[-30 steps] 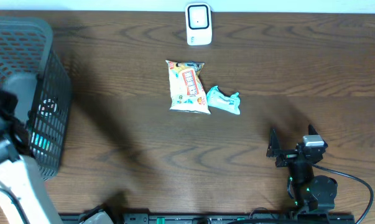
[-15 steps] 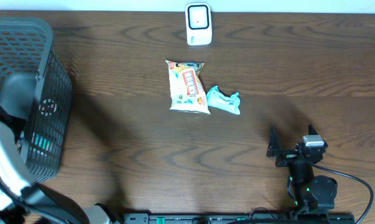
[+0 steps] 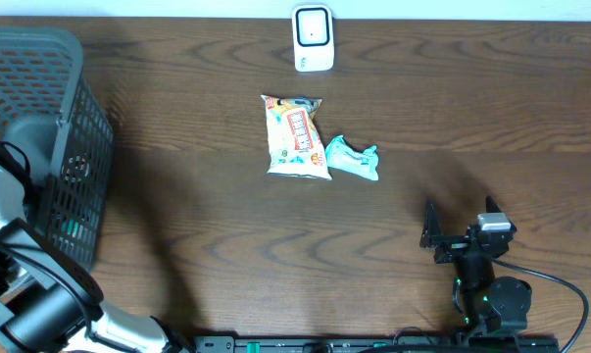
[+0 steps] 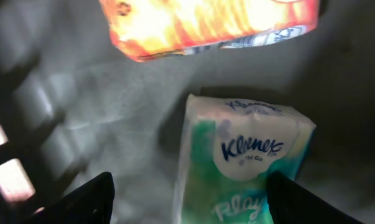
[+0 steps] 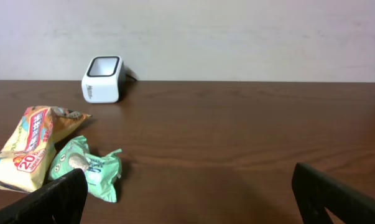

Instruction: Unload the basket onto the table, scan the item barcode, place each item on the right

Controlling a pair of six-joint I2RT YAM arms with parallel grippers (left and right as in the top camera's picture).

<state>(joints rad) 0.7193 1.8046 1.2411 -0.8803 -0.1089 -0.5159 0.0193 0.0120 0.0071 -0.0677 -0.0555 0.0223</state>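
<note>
At the 9 o'clock edge of the table (image 3: 226, 245) stands the grey mesh basket (image 3: 79, 127), and my left arm (image 3: 21, 294) reaches up from 7 o'clock and over its rim. From overhead I cannot see my own left jaws inside it.

My left wrist camera shows them. My left gripper (image 4: 190, 193) is spread wide above the basket floor and holds nothing. The tissue pack (image 4: 243, 162), white and green with "Kleenex" printed on it, lies flat between my fingers. It sits closer to the finger at 4 o'clock, whose tip overlaps the pack's edge; whether it touches I cannot tell. The finger at 8 o'clock stands clear of it. At the pack's 12 o'clock lies an orange packet (image 4: 206, 25), with a strip of basket floor showing between the two.

Near the middle of the table lies a yellow snack bag (image 3: 297, 137), lengthwise from 12 to 6 o'clock. A small teal packet (image 3: 352, 158) is just beside it at its 4 o'clock. The white scanner (image 3: 313, 37) stands upright at the table's 12 o'clock edge, well apart from both.

At 5 o'clock my right gripper (image 3: 460, 218) hovers well above bare wood, its jaws fully spread and empty, pointing toward 12 o'clock, with the bag and teal packet ahead at its 10 o'clock.
</note>
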